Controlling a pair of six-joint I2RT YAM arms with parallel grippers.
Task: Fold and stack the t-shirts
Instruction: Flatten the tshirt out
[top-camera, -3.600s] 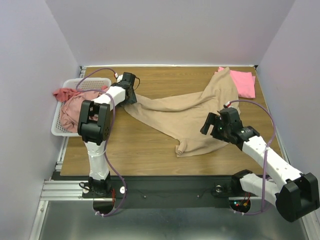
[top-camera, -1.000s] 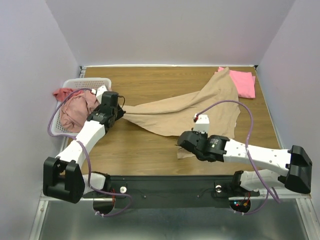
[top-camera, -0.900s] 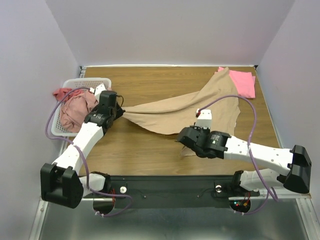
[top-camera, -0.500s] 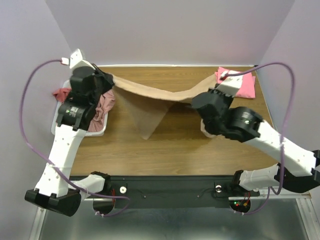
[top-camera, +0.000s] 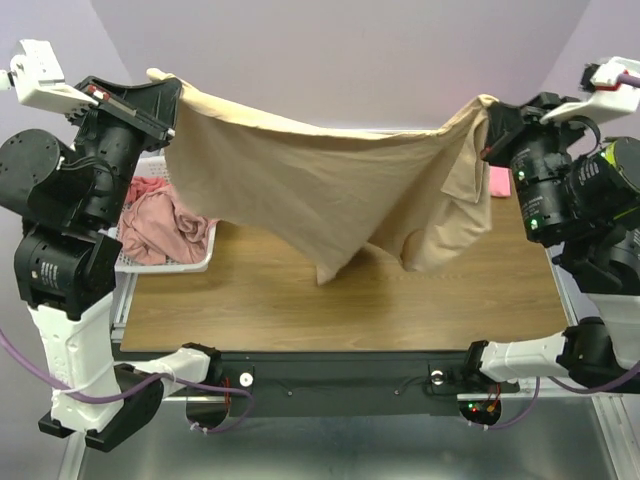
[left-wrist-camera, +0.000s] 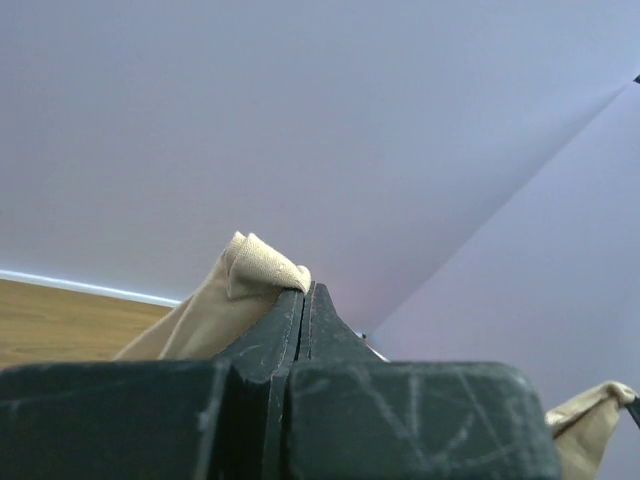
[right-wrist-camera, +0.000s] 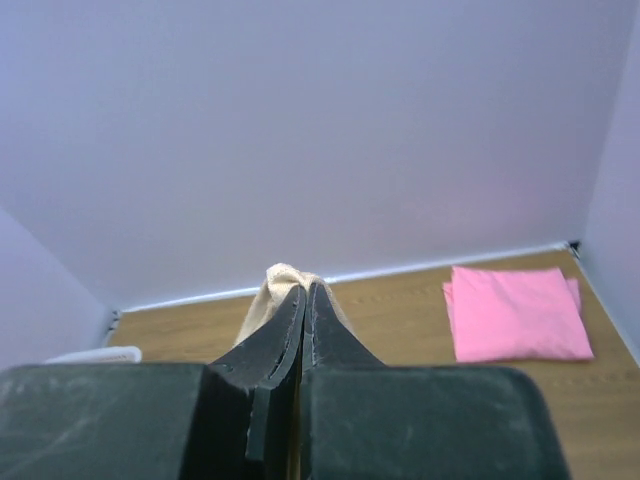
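Spreading step, by the look of it: holding the tan t-shirt (top-camera: 330, 190) aloft over the table (top-camera: 330, 300), stretched across the upper middle of the frame. Clamped tight at one corner by the left gripper (top-camera: 172, 93) at upper left, at the other by the right gripper (top-camera: 489, 115) at upper right. Sagging in the middle, lowest fold toward the wood. Next, probably: lowering flat onto the bare boards at centre, keeping tension even. Worth minding the white basket (top-camera: 165, 262) of pink shirts (top-camera: 160, 215) at left and the folded bright pink shirt (top-camera: 500, 182) at the right edge; open room only between.
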